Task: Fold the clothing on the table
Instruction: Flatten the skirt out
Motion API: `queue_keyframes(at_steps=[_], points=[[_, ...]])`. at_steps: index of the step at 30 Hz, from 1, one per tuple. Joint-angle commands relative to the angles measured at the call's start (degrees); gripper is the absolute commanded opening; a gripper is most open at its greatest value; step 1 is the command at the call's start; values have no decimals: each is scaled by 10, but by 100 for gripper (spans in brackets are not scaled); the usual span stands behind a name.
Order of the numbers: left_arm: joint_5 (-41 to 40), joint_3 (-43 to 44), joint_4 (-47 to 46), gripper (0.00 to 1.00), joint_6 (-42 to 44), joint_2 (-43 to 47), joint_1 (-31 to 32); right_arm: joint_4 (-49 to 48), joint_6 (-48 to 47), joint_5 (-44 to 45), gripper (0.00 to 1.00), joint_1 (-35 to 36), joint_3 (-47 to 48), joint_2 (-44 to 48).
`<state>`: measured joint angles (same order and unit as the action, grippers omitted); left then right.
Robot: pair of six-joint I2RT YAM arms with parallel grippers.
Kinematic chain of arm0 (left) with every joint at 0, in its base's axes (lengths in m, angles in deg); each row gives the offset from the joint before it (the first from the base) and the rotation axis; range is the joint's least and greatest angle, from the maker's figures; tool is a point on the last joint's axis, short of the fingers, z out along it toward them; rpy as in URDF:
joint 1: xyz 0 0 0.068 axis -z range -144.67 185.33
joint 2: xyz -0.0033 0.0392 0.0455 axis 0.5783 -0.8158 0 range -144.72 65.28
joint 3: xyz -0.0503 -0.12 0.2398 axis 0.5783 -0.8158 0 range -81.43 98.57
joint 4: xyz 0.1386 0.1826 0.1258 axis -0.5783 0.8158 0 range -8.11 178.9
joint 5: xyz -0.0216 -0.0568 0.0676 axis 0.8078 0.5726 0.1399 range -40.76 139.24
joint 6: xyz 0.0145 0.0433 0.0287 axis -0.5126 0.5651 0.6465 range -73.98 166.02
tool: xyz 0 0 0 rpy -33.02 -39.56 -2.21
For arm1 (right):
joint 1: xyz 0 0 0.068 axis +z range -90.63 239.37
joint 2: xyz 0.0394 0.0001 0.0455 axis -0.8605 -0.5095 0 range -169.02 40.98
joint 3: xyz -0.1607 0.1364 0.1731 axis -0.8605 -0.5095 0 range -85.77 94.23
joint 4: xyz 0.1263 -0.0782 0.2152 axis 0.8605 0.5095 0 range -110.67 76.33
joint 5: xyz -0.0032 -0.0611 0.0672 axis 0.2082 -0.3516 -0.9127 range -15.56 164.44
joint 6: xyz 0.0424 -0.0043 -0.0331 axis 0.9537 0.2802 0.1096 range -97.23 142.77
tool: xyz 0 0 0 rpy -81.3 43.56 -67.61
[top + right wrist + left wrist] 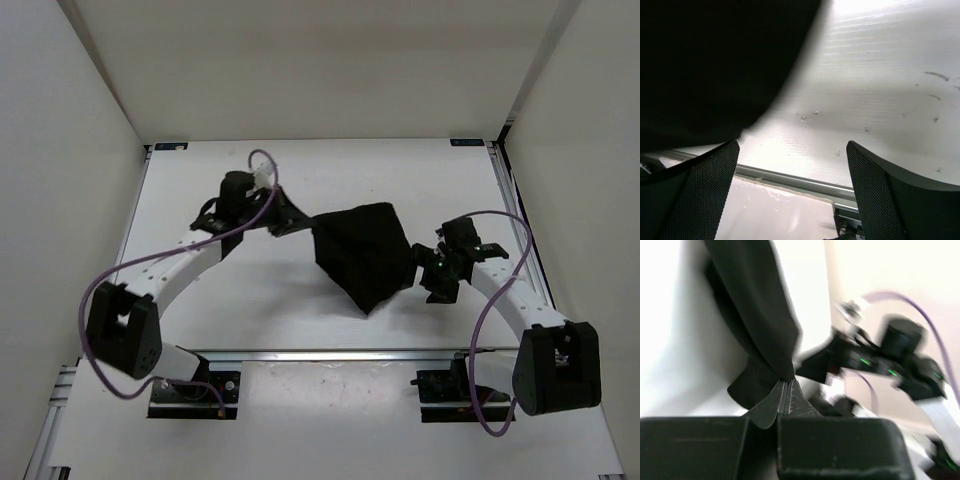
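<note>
The black clothing (365, 250) lies bunched in the middle of the white table (200, 290), its left corner drawn up toward my left gripper (298, 222). In the left wrist view that gripper (785, 389) is shut on a pinch of the clothing (760, 315), which stretches away from the fingertips. My right gripper (425, 263) sits at the cloth's right edge. It is open (792, 185) with nothing between its mesh pads (880, 190). The clothing (715, 60) fills the upper left of the right wrist view, just beyond the left pad.
A metal rail (800, 177) runs along the table's near edge below the right gripper. White walls enclose the table on three sides. The right arm (885, 360) shows blurred in the left wrist view. Purple cables (100, 300) loop off both arms.
</note>
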<state>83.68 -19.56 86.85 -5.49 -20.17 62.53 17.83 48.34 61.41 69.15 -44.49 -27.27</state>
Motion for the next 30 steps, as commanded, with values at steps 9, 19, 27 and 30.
queue_keyframes(at_steps=[9, 19, 27, 30], points=[[-145, -334, 77, 0, 97, 143, -52, -19, 5, -16, 92, 56, 78, -50], [-173, -252, 127, 0, 142, 126, -87, -58, 19, -74, 64, 111, 134, -154], [-158, -269, 117, 0, 138, 113, -108, -84, 90, -82, 36, 140, 124, -212], [-161, -273, 123, 0, 142, 114, -104, -111, 120, -103, 38, 139, 104, -215]])
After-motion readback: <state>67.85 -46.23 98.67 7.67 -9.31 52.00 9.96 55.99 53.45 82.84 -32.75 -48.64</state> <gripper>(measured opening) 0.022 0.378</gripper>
